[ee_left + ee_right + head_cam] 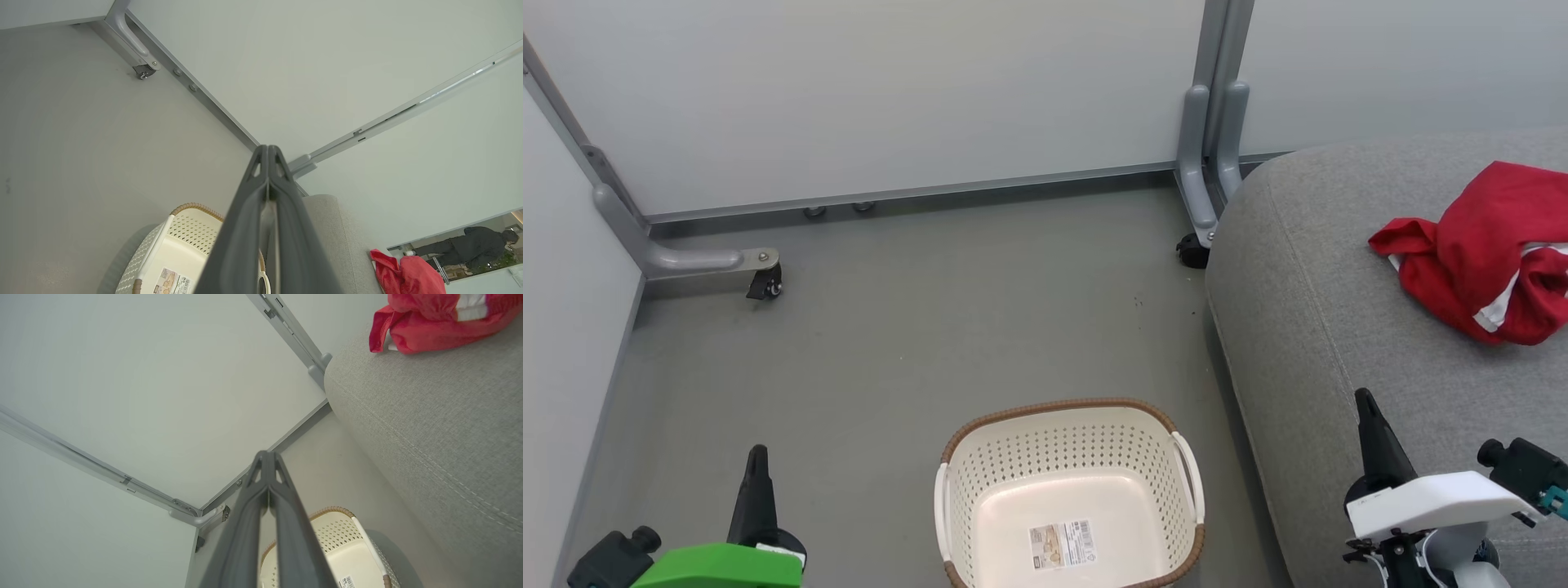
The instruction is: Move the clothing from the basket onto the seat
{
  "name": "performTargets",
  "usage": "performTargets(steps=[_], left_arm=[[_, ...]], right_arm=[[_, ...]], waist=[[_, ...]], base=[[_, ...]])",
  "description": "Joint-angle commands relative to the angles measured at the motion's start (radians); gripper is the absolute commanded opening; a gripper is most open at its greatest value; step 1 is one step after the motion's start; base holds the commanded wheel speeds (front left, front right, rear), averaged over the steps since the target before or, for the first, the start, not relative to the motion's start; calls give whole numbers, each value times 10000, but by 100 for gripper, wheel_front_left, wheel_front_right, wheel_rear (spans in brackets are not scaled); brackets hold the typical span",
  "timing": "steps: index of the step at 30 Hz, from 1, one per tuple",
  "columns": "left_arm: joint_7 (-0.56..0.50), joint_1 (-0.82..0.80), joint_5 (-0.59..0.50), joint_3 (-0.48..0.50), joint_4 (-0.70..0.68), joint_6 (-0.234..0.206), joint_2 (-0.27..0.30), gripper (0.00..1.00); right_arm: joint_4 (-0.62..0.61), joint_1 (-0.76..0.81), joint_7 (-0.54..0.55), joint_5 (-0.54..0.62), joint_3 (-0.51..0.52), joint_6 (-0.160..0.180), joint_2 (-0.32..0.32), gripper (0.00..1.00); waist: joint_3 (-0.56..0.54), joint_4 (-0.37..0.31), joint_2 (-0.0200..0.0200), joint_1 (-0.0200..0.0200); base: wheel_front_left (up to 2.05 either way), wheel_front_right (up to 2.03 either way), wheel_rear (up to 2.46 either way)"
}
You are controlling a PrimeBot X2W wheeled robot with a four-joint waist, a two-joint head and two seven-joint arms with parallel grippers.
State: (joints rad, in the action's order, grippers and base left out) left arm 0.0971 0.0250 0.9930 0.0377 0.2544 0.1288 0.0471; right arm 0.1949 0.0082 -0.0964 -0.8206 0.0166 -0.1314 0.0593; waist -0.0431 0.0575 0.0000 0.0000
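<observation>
The basket [1058, 405] sits bottom centre of the head view, and there's nothing in it but a paper sticker [1062, 545] on its base. The clothing [1490, 253] is a red heap at the right edge of the frame, lying on the seat [1339, 327], well apart from the basket.

The left gripper [758, 453] is at lower left, fingers pressed together on nothing. The right gripper [1365, 404], lower right over the seat's near part, is clenched too and empty.

So the job looks done from here. Risks? The heap runs off the right edge of the picture, so I can't tell how near it lies to the cushion's far side. If part of it overhangs, soft fabric could slide off. A careless swing of either arm could also clip the basket's rim and shove that light basket across the floor [890, 327]. And a needless regrasp would only drag the garments toward the seat's edge.
</observation>
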Motion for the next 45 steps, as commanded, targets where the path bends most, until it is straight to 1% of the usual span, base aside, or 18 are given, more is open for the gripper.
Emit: performTargets(steps=[1,22,45], left_arm=[[-81,-323,259,88,-146,12,89,0],[-723,-692,2217,284,-144,18,105,0],[-1307,-1005,3949,475,-134,24,112,0]], right_arm=[[-74,-319,103,-352,66,3,36,0],[107,-626,746,-2818,351,3,10,0],[276,-891,1331,-5027,614,3,-17,0]], waist=[[9,-10,0,0],[122,-152,0,0],[246,-306,0,0]], base=[[0,0,0],[0,0,0],[0,0,0]])
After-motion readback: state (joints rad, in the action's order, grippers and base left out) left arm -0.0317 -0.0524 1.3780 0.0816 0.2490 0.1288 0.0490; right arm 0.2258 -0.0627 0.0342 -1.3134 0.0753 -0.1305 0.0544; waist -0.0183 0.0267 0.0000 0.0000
